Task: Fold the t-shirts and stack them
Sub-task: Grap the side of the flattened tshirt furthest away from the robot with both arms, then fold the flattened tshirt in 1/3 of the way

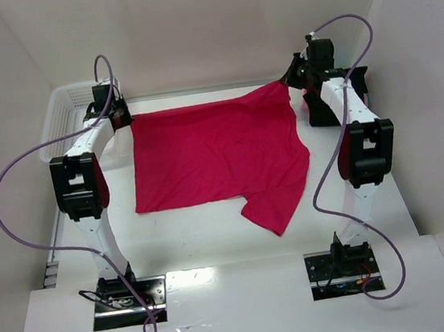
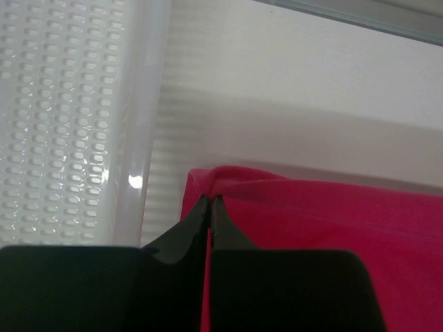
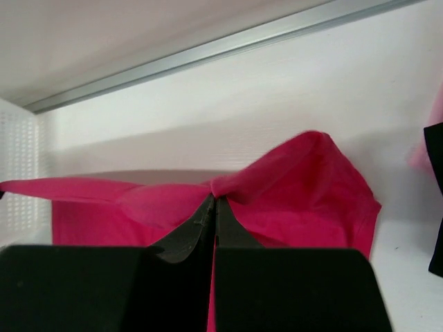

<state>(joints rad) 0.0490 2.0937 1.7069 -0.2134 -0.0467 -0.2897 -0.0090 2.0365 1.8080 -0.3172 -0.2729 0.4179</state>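
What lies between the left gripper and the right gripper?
Only the red shirt: the left gripper and right gripper pinch its far corners. The top view shows it.

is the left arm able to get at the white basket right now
Probably yes: the white mesh basket sits just beside the left gripper, nothing between them. But its jaws are shut on a corner of the red t-shirt, so it would likely need to let go first.
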